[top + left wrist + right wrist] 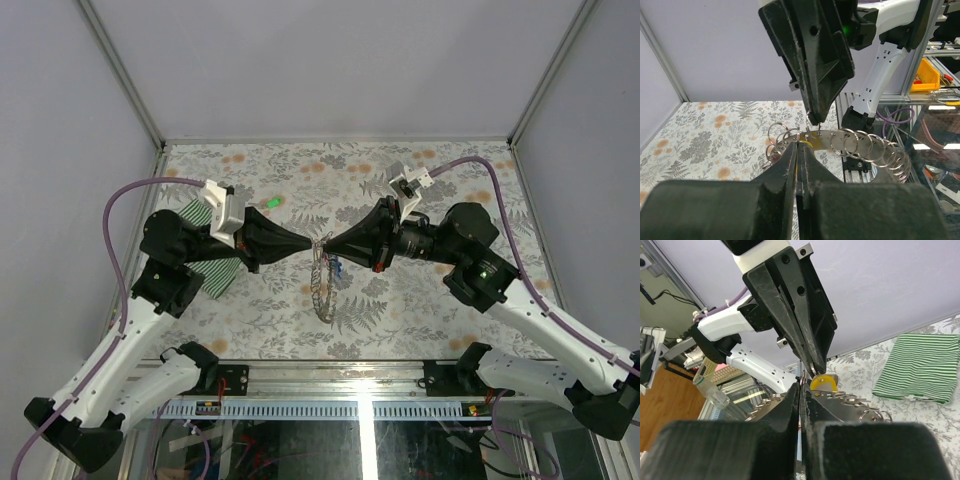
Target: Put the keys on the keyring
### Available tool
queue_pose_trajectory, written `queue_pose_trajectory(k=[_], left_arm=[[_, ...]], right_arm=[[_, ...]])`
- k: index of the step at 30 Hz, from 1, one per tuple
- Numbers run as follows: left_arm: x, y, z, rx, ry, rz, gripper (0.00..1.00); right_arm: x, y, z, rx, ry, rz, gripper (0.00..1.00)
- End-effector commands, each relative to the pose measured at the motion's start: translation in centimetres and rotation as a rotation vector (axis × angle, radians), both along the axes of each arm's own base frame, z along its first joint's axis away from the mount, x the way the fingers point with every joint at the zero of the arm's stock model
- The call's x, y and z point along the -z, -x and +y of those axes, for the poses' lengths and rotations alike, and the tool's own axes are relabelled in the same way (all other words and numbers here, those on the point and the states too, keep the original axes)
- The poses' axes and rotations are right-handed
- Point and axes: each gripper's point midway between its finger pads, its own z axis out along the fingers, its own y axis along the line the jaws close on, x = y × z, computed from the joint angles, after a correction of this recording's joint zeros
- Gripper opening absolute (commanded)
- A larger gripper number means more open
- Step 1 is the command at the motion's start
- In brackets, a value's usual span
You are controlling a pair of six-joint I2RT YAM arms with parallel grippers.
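Both grippers meet tip to tip above the middle of the table. My left gripper point(314, 243) point(800, 148) is shut on a yellow key point(823, 381), whose head shows between its tips. My right gripper point(329, 245) point(801, 385) is shut on the keyring point(323, 290), a metal strip carrying several split rings point(860, 145) that hangs down from the tips toward the table. A green key point(272, 202) lies on the table behind the left gripper. A blue and a red key point(336, 266) show beside the hanging strip; whether they hang from it is unclear.
A green-and-white striped cloth point(208, 262) point(920, 367) lies on the floral table cover point(420, 300), partly under the left arm. Grey walls close off the back and sides. The arm bases and a metal rail point(360, 405) line the near edge.
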Motion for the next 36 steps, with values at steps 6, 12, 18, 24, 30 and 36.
queue_pose_trajectory(k=[6,12,18,24,30,36], left_arm=[[-1.1,1.4,0.5,0.029,0.020,-0.074,0.00],[-1.1,1.8,0.4,0.058,0.010,-0.075,0.00],[-1.4,2.1,0.5,0.071,0.011,-0.081,0.00],[-1.6,2.2,0.4,0.080,0.009,-0.081,0.00],[-1.8,2.1,0.4,0.078,0.016,-0.078,0.00],[-1.9,2.2,0.4,0.086,0.013,-0.078,0.00]], right_arm=[[-3.6,0.6,-0.2,-0.023,-0.154,-0.009,0.00],[-3.7,0.7,0.0,-0.039,-0.152,-0.002,0.00],[-3.3,0.7,0.1,-0.043,-0.145,0.010,0.00],[-3.2,0.7,0.2,-0.050,-0.141,0.016,0.00],[-3.0,0.8,0.3,-0.055,-0.136,0.022,0.00],[-2.8,0.7,0.2,-0.045,-0.132,0.026,0.00]])
